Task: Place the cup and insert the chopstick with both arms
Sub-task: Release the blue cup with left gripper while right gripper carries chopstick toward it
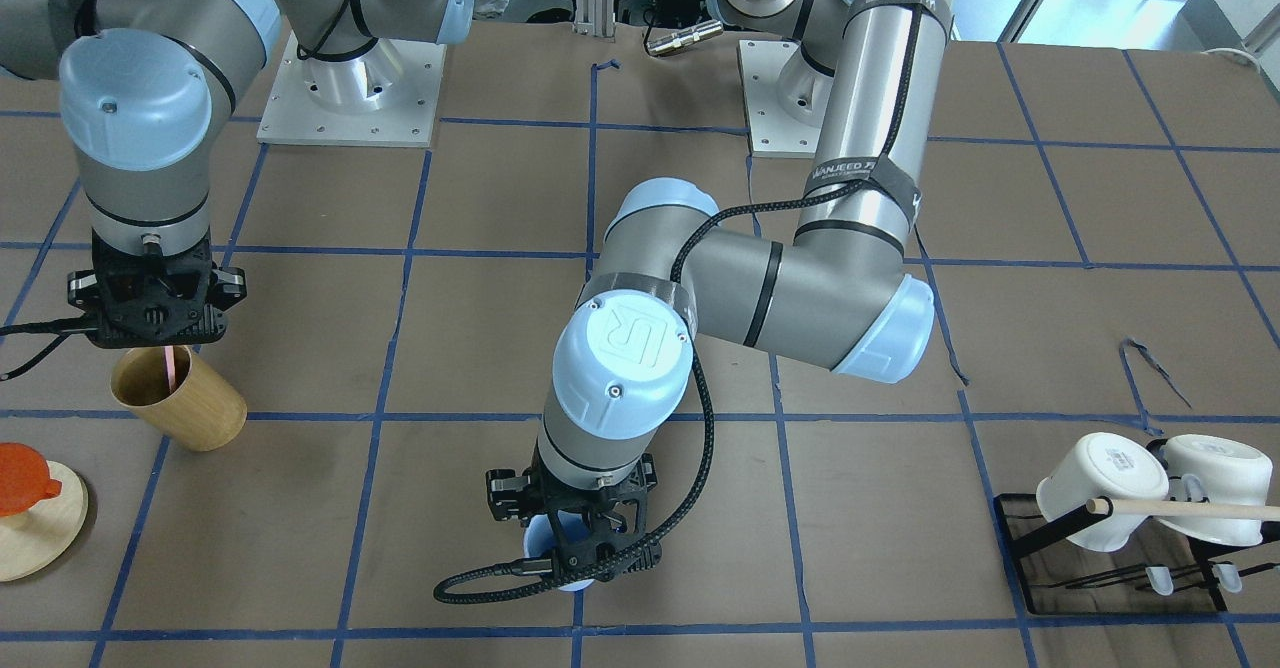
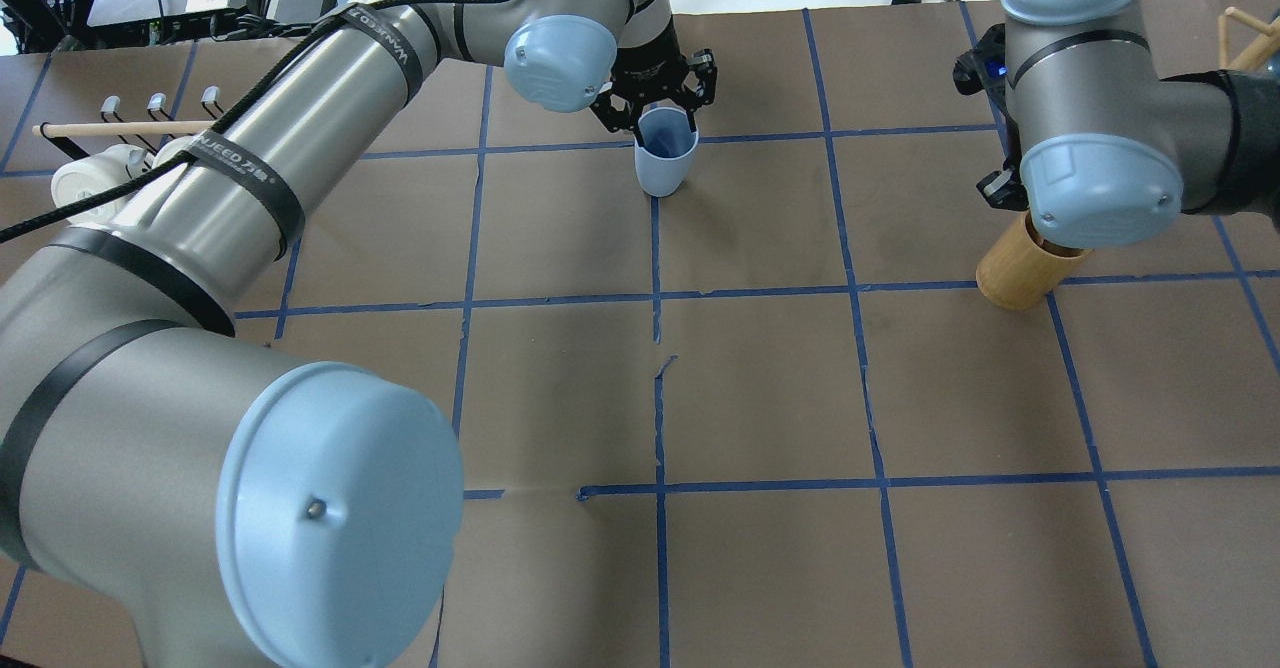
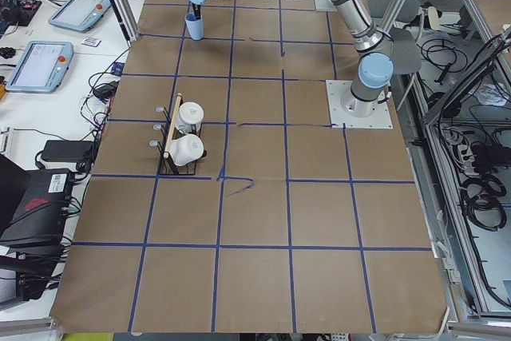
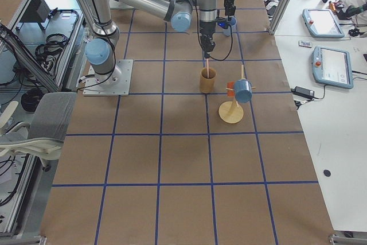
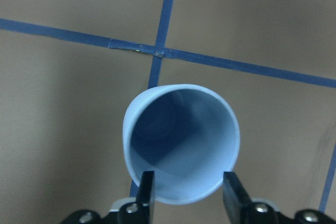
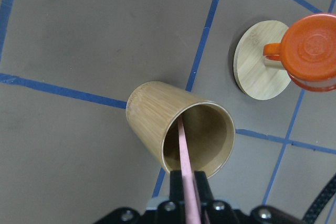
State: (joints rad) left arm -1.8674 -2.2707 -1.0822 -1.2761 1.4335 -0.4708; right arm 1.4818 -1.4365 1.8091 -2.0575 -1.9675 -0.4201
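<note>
Blue cup (image 5: 181,145) stands upright, mouth open to the ceiling, far out on the table (image 2: 760,388) near its middle line, just beside a crossing of blue tape (image 5: 157,52). From the overhead view it looks set down on the brown paper. The left gripper (image 5: 188,182) comes straight down over it, one black finger on each side of the rim and both apparently clear of the wall, so it reads as letting go of the blue cup. Standing by itself, the cup keeps its mouth level and mostly unobstructed, which suits a cup meant to receive a stick.

Well apart to the right, the pink chopstick (image 6: 184,150) hangs nearly vertical, its upper part pinched between the closed fingers of the right gripper (image 6: 188,179). Its lower end is inside a tan bamboo cup (image 6: 157,119) that serves as its holder. The pinch high on the stick leaves most of the length free below, useful for threading it into a narrow opening.

Beyond the bamboo cup, farther right, an orange mug (image 6: 310,51) hangs on a round wooden stand (image 6: 257,61). Far to the left, white mugs (image 1: 1100,488) hang on a black rack (image 1: 1030,523).
</note>
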